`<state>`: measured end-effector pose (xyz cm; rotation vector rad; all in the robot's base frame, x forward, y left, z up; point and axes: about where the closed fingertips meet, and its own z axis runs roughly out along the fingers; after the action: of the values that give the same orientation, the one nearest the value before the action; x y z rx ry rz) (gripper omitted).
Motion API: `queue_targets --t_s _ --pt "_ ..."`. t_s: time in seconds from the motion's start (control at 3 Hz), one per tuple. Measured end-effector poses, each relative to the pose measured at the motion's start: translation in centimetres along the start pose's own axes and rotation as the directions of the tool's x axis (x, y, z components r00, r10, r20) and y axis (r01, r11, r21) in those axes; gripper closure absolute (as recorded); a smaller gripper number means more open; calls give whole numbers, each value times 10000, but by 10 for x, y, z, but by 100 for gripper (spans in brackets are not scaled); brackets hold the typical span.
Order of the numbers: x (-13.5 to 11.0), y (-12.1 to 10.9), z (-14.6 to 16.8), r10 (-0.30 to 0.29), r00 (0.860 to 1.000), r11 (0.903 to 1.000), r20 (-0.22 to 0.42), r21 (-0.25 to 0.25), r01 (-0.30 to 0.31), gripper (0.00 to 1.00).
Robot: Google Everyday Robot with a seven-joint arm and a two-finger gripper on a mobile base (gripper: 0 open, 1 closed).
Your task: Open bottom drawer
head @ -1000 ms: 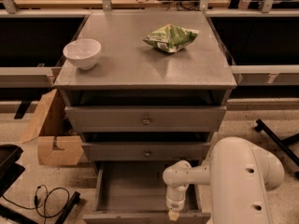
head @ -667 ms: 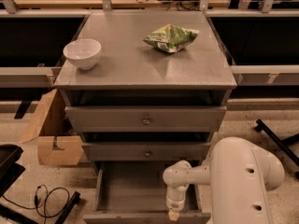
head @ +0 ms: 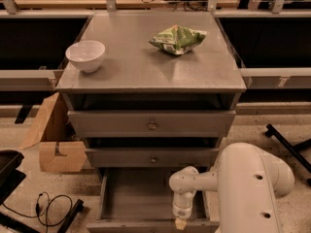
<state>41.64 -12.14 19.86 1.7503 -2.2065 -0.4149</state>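
Note:
The bottom drawer (head: 131, 198) of the grey cabinet stands pulled out, showing a plain grey inside with nothing in it. Its front panel (head: 146, 225) lies at the lower edge of the view. My gripper (head: 180, 222) hangs at the end of the white arm (head: 243, 183), over the drawer's front right part, right at the front panel. Above it, the middle drawer (head: 152, 158) and the top drawer (head: 151, 124) sit nearly closed, each with a small round knob.
A white bowl (head: 85, 56) and a green chip bag (head: 178, 38) rest on the cabinet top (head: 146, 67). A cardboard box (head: 53, 140) stands on the floor to the left, with black cables (head: 48, 208) near it. A black bar (head: 286, 144) lies at the right.

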Motion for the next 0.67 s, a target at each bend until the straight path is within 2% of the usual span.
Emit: queue_targets --t_s 0.67 --pt "-2 14 6 9 10000 9985 98 -553 -3 100"
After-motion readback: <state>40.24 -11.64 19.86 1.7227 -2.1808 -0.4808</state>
